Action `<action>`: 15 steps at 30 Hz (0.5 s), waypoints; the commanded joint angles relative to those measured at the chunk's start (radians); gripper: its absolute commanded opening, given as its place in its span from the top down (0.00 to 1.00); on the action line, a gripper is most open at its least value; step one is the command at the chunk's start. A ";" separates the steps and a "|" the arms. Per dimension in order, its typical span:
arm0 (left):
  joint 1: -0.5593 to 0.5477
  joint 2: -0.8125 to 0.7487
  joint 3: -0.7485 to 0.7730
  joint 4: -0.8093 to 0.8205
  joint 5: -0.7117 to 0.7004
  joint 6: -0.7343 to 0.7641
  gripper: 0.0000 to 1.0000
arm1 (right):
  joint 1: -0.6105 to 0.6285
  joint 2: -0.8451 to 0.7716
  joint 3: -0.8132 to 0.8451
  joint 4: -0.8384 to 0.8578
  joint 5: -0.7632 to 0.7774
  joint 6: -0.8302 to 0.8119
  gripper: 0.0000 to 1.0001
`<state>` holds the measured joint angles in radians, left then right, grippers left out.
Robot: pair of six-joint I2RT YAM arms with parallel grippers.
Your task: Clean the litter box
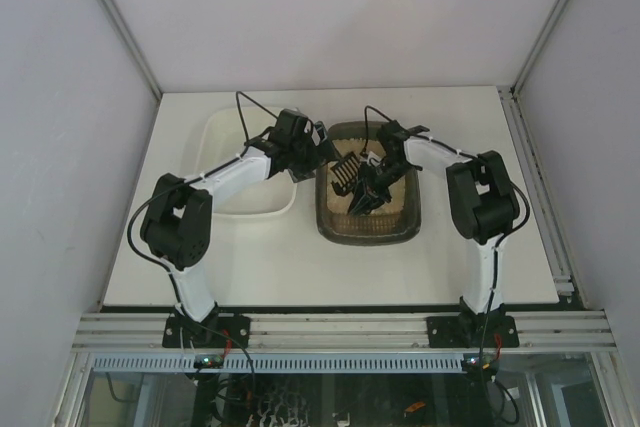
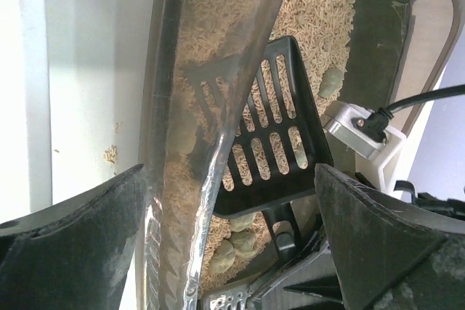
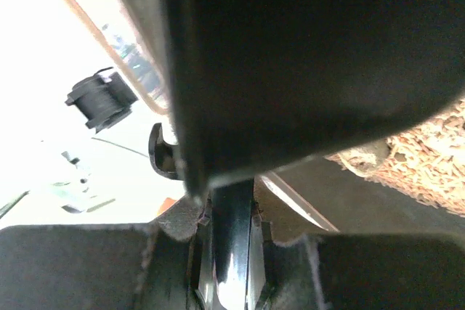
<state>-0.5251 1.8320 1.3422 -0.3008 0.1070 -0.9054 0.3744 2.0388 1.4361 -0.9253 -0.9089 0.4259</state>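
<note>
Inside the dark brown-grey rounded-rectangular plastic litter box (image 1: 368,236), the right gripper (image 1: 365,193) is clamped on the handle of a black slotted plastic scoop (image 1: 346,169) over beige granular litter (image 2: 320,5). The left gripper (image 1: 323,153), spread wide and empty, straddles the box's left rim. A white plastic tray (image 1: 226,210) lies just left of the box.

one litter box (image 1: 368,235), one white tray (image 1: 250,209), one black slotted scoop (image 1: 345,169)

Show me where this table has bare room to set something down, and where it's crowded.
Bare table: the near strip between the trays and the arm bases, and the side right of the litter box. The white tray looks nearly bare. Crowded: inside the litter box, with scoop and right pincer, and its left rim, under the left pincer.
</note>
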 commanded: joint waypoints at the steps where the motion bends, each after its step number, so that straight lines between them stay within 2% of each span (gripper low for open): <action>1: 0.002 -0.038 -0.015 0.029 0.019 0.013 0.01 | 0.103 -0.036 0.078 -0.199 0.320 -0.062 1.00; 3: 0.002 -0.032 -0.015 0.029 0.022 0.011 0.01 | 0.151 -0.029 0.132 -0.255 0.453 -0.069 1.00; 7: 0.001 -0.029 -0.022 0.031 0.020 0.003 0.01 | 0.220 -0.008 0.220 -0.344 0.591 -0.067 1.00; 15: 0.001 -0.078 -0.081 0.078 0.025 -0.029 0.01 | 0.241 0.013 0.221 -0.356 0.606 -0.070 1.00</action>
<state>-0.5224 1.8294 1.2995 -0.2844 0.1139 -0.9123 0.6006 2.0323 1.6596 -1.1843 -0.3634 0.3908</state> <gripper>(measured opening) 0.993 0.143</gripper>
